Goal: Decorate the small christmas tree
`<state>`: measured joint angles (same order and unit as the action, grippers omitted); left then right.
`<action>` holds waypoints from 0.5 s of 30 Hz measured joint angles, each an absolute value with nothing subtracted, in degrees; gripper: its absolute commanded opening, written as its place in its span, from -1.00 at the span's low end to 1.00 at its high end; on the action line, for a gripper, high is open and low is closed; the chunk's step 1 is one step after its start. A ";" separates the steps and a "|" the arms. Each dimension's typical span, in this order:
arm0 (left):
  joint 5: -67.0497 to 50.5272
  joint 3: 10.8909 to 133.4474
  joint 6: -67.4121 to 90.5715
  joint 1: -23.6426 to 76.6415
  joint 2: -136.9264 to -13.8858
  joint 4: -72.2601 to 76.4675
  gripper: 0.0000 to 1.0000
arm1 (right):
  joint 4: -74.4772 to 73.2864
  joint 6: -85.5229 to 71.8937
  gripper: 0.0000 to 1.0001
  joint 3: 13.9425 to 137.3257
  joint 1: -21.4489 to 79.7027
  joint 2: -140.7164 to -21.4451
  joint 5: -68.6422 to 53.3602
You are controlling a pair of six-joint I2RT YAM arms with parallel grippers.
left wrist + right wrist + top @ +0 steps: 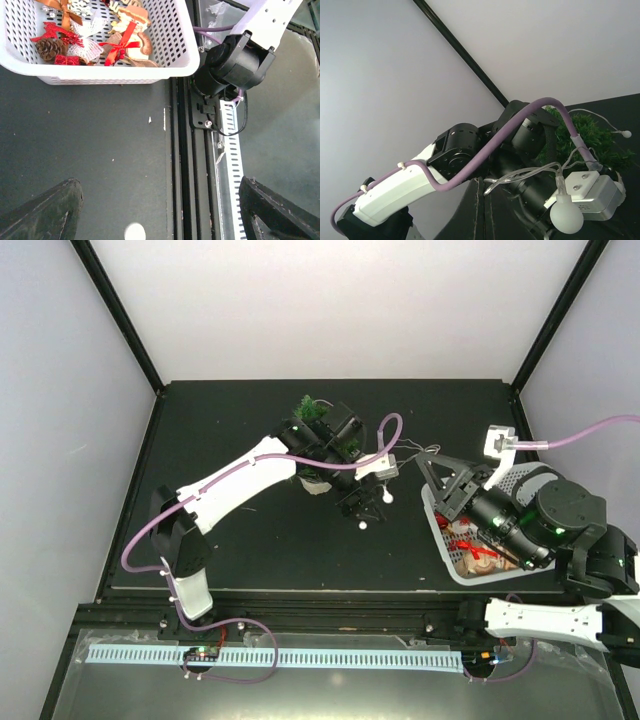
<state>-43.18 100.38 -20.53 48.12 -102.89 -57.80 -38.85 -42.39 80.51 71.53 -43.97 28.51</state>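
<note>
From my station, the small christmas tree (310, 410), a bushy dark-green miniature in a white round pot, stands just toward 12 o'clock of the black table's (250, 550) middle. Most of it is hidden under the left arm's wrist. On the right wrist camera its needles show at 3 o'clock, behind that arm.

The left gripper (160, 217) is spread wide, one dark finger at each bottom corner of its own view, with nothing between them. It hangs just at 4 o'clock of the tree.

A string of clear wire with round white bulbs (566, 214) trails off the tree. Two bulbs hang near the left wrist, and one shows at 6 o'clock in the left wrist view.

The right gripper (425, 458) reaches in from 3 o'clock with its fingers pressed together. The wire runs straight to their tip, so I read it as pinched there.

The white perforated plastic basket (432, 515) sits at 4 o'clock by the right arm. It holds a brown pine cone (49, 48), red bows and other ornaments.
</note>
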 measured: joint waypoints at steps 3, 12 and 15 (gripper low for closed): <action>-43.13 99.74 -21.58 48.14 -102.74 -57.45 0.70 | -38.50 -42.37 -0.98 80.29 71.53 -43.42 28.93; -42.48 88.42 -26.13 49.74 -97.58 -55.16 0.64 | -37.67 -42.33 -0.98 80.23 71.53 -41.76 31.62; -43.13 86.54 -25.08 49.98 -95.22 -51.90 0.66 | -37.65 -42.35 -0.98 80.14 71.53 -41.76 32.01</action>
<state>-43.13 86.54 -25.08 49.98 -95.22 -51.90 -37.65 -42.35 80.14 71.53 -41.76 32.01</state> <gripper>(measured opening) 0.821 0.010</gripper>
